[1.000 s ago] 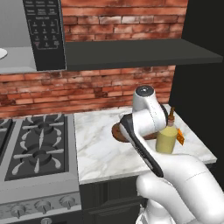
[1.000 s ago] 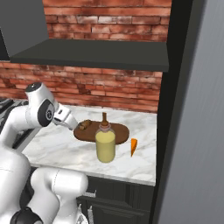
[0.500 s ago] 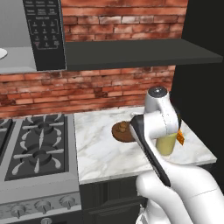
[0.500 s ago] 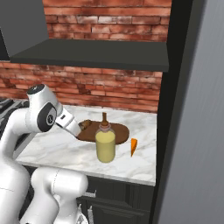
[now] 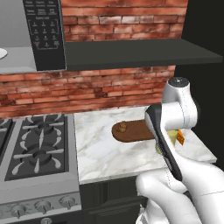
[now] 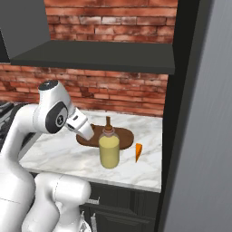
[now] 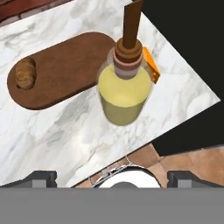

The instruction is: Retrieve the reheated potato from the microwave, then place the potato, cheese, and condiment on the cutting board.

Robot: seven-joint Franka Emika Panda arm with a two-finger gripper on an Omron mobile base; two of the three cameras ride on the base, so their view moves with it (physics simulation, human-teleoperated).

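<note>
The small brown-tan potato already lies on one end of the dark brown oval wooden cutting board, which rests on the white marble counter. So the first part seems done, and the step in hand is, I judge, to fetch the pale yellow rounded condiment bottle with the narrow brown neck. It stands upright on the counter just beside the board, not on it. The small flat orange cheese wedge lies on the counter behind the bottle, also off the board. The two-finger gripper hovers beside the bottle with its jaws wide apart and nothing between them. The next move calls for coming down around the bottle, closing on it firmly, and keeping it upright so it does not tip
</note>
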